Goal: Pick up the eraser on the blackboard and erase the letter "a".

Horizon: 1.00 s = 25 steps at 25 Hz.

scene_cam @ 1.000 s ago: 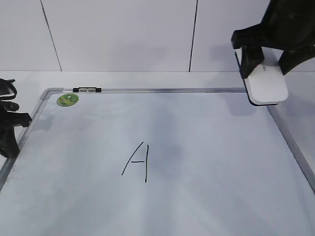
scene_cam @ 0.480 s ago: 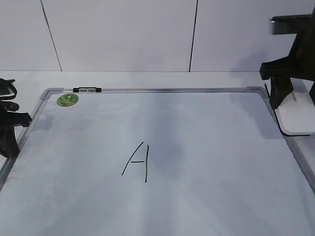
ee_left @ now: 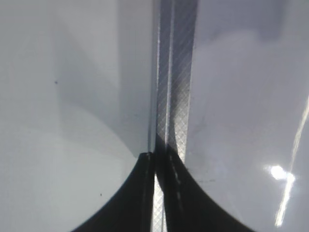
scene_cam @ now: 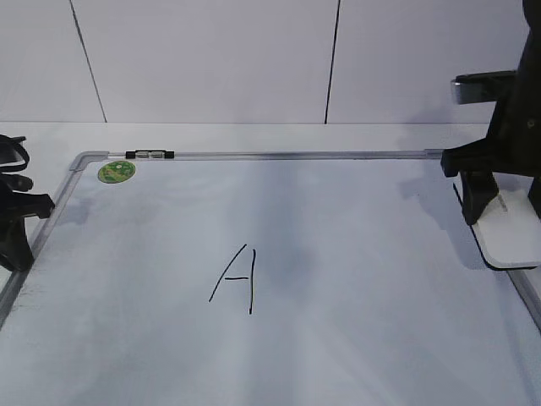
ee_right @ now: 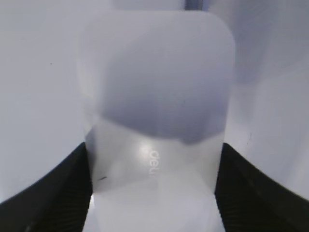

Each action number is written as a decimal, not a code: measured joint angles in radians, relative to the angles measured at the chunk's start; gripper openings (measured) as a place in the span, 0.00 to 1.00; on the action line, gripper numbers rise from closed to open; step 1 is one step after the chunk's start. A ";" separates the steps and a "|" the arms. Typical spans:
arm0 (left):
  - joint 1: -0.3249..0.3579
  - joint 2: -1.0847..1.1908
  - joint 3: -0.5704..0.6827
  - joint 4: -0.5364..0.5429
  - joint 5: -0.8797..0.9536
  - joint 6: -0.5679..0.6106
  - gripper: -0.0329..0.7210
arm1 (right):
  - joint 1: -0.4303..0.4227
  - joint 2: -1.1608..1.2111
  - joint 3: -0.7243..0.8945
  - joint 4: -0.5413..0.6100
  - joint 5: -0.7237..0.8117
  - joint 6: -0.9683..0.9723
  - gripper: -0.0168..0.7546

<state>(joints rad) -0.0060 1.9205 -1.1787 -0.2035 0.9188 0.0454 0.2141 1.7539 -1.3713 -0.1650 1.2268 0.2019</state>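
The blackboard is a white dry-erase board with a silver frame, lying flat. A capital "A" is drawn near its middle. No lowercase "a" shows in any view. My right gripper is shut on the eraser, a flat white block, and holds it low over the board's right frame edge. In the right wrist view the eraser fills the gap between the jaws. My left gripper is shut and empty at the board's left edge, over the frame strip in the left wrist view.
A round green sticker sits in the board's top left corner. A small black-and-clear marker pen lies on the top frame. A white wall with dark seams stands behind the table.
My right gripper has carried the eraser from above the board's top right corner to the right and down, low over the right frame edge. The left arm has not moved.
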 joint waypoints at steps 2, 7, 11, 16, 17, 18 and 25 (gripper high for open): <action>0.000 0.000 0.000 0.000 0.000 0.000 0.06 | 0.000 0.021 0.000 0.000 -0.001 0.000 0.71; 0.000 0.000 0.000 -0.002 0.000 0.000 0.07 | 0.000 0.080 0.000 0.000 -0.003 0.000 0.71; 0.000 0.000 0.000 -0.002 0.000 0.000 0.07 | 0.000 0.122 0.000 0.000 -0.005 0.000 0.71; 0.000 0.000 0.000 -0.004 0.000 0.000 0.07 | -0.012 0.154 0.000 0.000 -0.013 0.000 0.71; 0.000 0.000 0.000 -0.004 0.000 0.001 0.07 | -0.015 0.158 0.000 0.000 -0.017 0.000 0.71; 0.000 0.000 0.000 -0.004 0.000 0.001 0.07 | -0.023 0.159 0.000 0.000 -0.017 -0.002 0.71; 0.000 0.000 0.000 -0.004 0.000 0.001 0.07 | -0.031 0.159 0.000 -0.006 -0.015 -0.002 0.71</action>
<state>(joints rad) -0.0060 1.9205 -1.1787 -0.2073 0.9188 0.0463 0.1833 1.9130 -1.3713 -0.1709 1.2120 0.1999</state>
